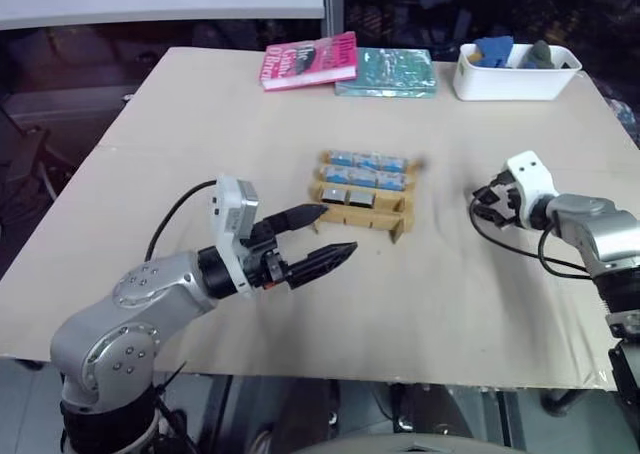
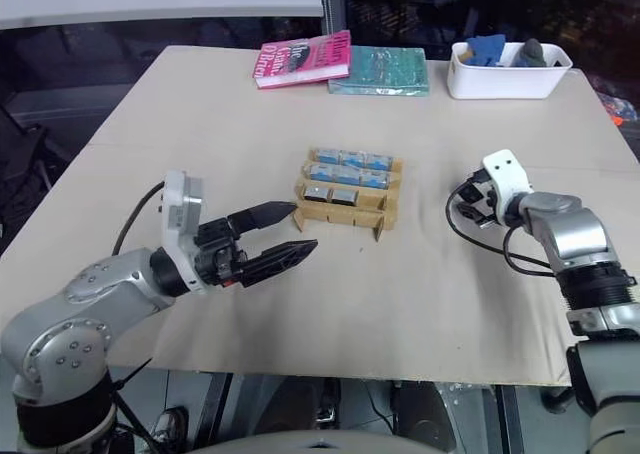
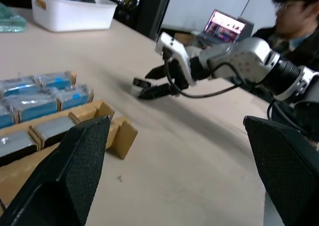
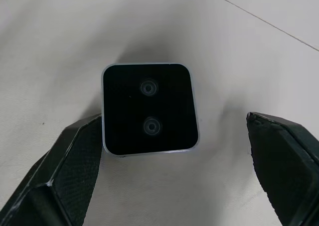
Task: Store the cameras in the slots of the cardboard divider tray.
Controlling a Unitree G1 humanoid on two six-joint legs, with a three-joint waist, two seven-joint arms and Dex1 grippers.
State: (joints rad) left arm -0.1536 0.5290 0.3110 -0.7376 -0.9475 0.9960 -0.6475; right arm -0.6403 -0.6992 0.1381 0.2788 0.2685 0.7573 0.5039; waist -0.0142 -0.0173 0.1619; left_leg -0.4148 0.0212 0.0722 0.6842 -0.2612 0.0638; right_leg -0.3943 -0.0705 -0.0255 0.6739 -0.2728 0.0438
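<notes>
**Right gripper lines up on a loose camera, tray nearly stocked**

Here is the right gripper (image 4: pixel 174 151), fingers spread wide, straddling a loose camera (image 4: pixel 148 109) that lies on the table (image 1: pixel 200 124) with its black lens face up. 1 black finger (image 4: pixel 65 171) sits right against the camera's edge; the other stands apart from it, so nothing is pinched. From the left wrist view the same gripper (image 3: pixel 152 85) reaches low over the tabletop, to the right of the cardboard divider tray (image 1: pixel 395 216).

Over on the left, the left gripper (image 1: pixel 325 236) hangs just in front of the tray's near left corner, pointing toward it, fingers apart and empty. The tray sits mid-table, and bluish-grey stored cameras (image 1: pixel 368 179) fill most of its slots.

At the far edge lie a pink book (image 1: pixel 310 60), a teal book (image 1: pixel 387 72) and a white bin (image 1: pixel 515 74). A person (image 3: pixel 294 17) sits beyond the table beside a laptop (image 3: pixel 224 27).
</notes>
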